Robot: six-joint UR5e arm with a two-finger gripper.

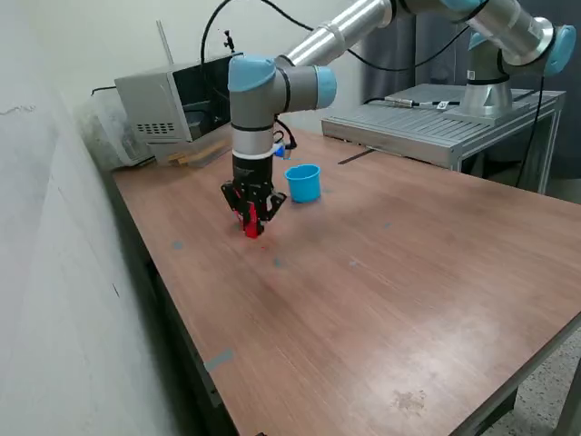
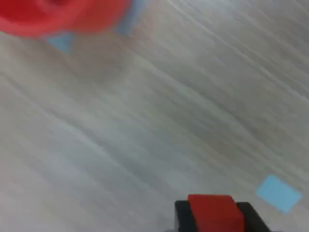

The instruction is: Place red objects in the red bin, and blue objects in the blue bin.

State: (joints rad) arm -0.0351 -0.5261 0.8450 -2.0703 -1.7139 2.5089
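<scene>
My gripper points down at the table, left of the blue bin, a sky-blue cup standing upright. In the wrist view the black fingers are shut on a red cube, held above the wood. The red bin, a red cup, shows blurred nearby in the wrist view. In the exterior view some red shows at the fingertips; I cannot tell cube from cup there. The blue cubes and the other red cube are out of view.
A grey box stands at the table's back on the exterior view's left, with a wall along that side. A metal platform carries the arm's base at the back right. Blue tape marks lie on the wood.
</scene>
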